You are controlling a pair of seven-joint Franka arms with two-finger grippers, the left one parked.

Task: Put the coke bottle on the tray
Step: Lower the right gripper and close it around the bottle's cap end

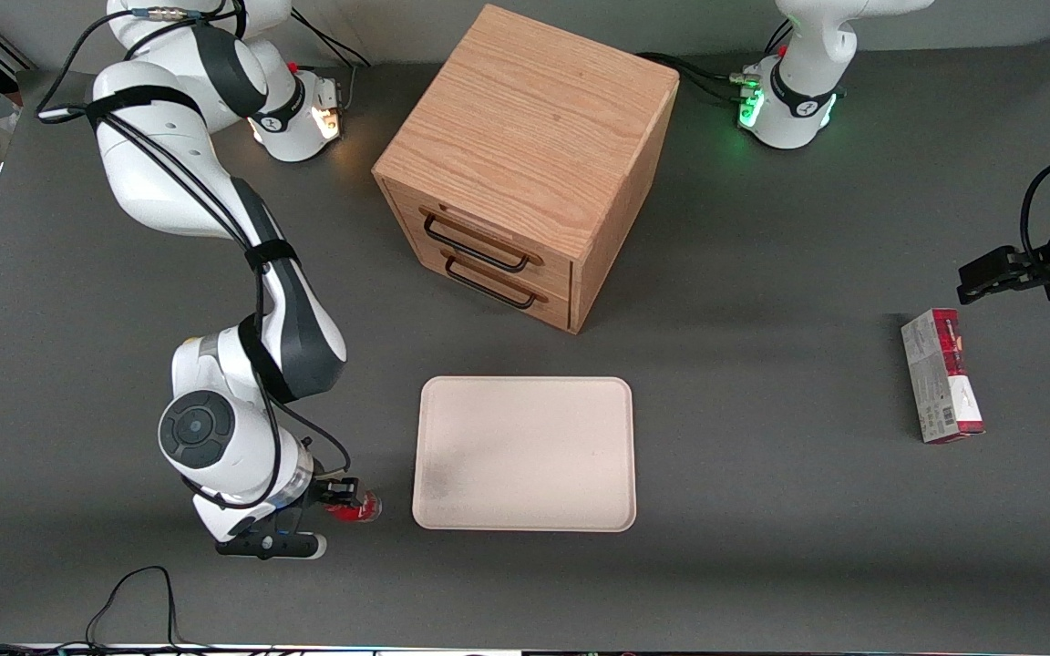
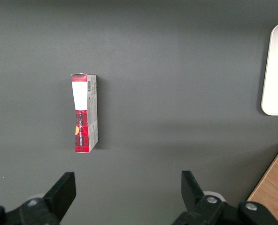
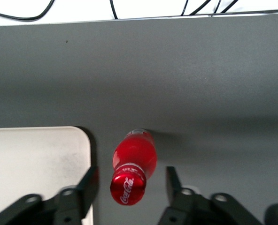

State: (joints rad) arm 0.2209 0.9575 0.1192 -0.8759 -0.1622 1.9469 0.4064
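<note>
Coke bottle [image 3: 132,171] upright under gripper [image 3: 129,185]

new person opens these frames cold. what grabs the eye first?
Probably the wooden drawer cabinet mid-table, with the bare cream tray lying in front of it, nearer the front camera. Next, the red coke bottle standing on the table beside the tray, with the gripper poised over it, open fingers either side of the cap. Last, a red-and-grey carton lying toward the parked arm's end.
</note>
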